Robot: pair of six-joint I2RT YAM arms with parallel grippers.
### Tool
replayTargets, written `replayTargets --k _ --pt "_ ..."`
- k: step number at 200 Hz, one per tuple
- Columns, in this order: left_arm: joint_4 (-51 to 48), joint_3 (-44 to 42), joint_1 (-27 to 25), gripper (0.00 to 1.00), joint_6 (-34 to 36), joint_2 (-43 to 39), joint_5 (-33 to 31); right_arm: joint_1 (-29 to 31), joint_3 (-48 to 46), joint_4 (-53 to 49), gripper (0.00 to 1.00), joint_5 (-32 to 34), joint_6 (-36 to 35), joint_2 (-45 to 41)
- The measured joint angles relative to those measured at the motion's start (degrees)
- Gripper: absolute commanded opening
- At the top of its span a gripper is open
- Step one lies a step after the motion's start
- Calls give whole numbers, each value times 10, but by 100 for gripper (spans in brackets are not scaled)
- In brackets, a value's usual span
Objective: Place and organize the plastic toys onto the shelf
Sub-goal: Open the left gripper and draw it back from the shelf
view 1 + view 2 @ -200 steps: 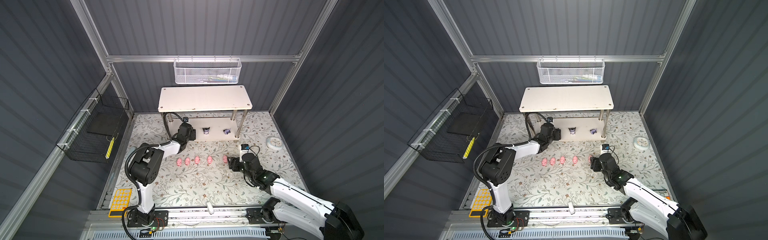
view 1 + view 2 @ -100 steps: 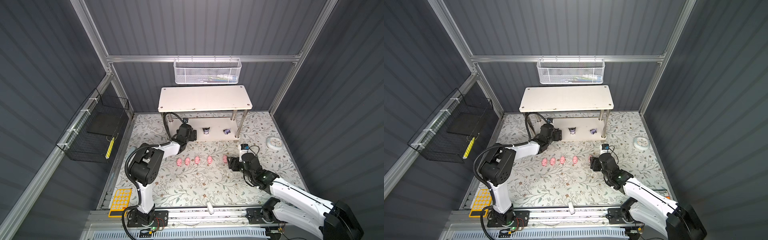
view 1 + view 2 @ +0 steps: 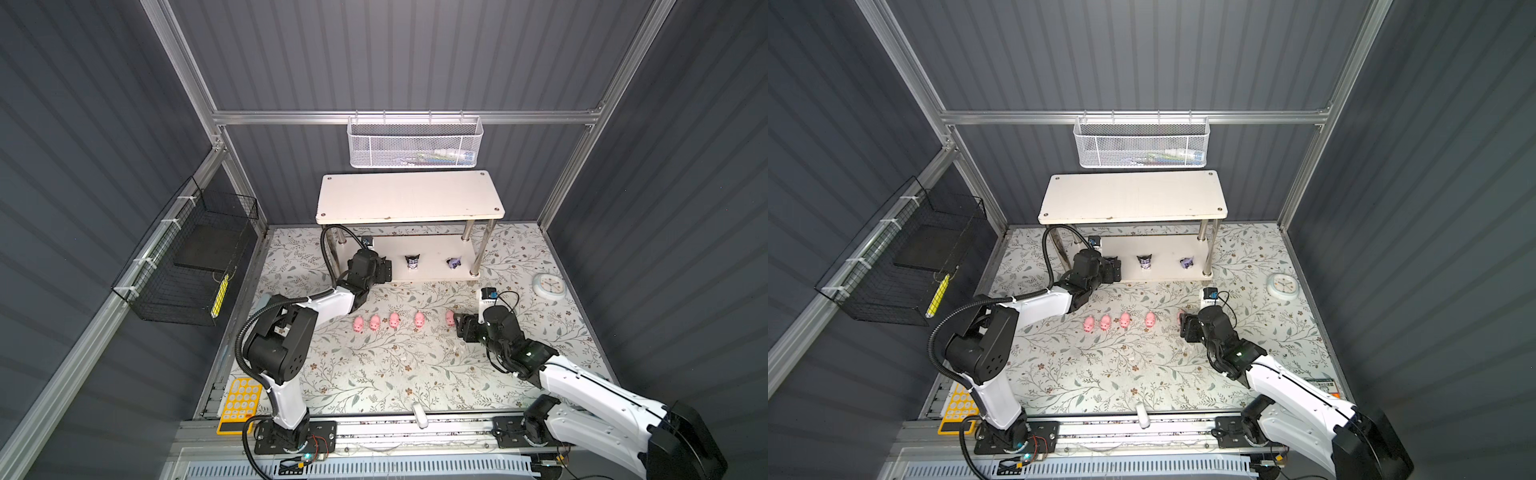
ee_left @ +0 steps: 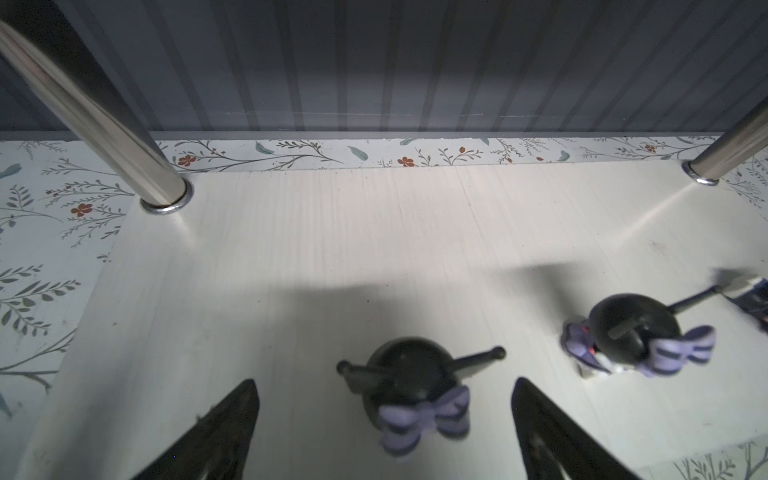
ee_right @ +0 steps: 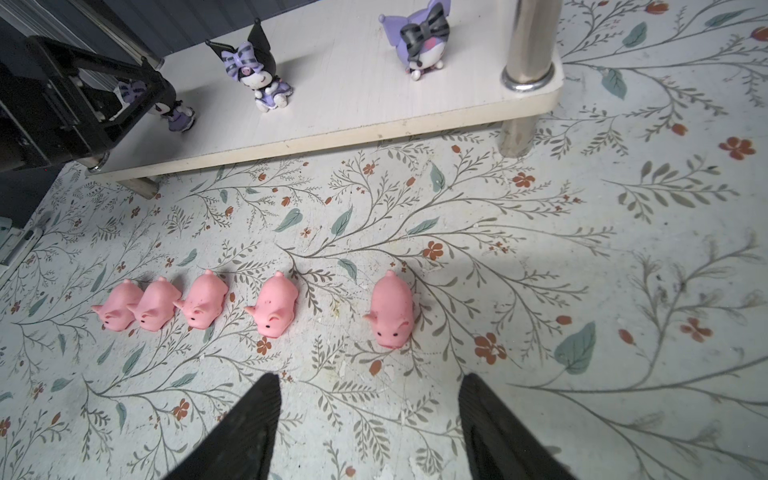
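In both top views, count three figures on the lower board of the shelf, one of them between the left fingers. Count five pigs in a row on the desk, off the shelf, with the right fingers just beside the end pig. In the left wrist view, confirm wide-spread fingers with a gap on either side of the upright figure: nothing gripped. In the right wrist view, confirm part-spread, empty fingers stopped short of the end pig. Judge the task under halfway: figures shelved, all pigs left, top board bare.
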Motion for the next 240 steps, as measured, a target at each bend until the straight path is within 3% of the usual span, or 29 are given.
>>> replayTargets --k 72,131,187,240 --pt "3 -74 -1 96 -10 -55 1 0 0 3 70 -3 0 0" --pt "-9 -131 -42 97 -11 -134 -6 0 -2 5 70 -4 1 -1" --pt "-64 -210 -100 95 -30 -262 -37 0 -2 -1 70 -5 1 -3" --pt "-137 -273 -106 94 -73 -432 -50 -3 8 -6 72 -28 5 60"
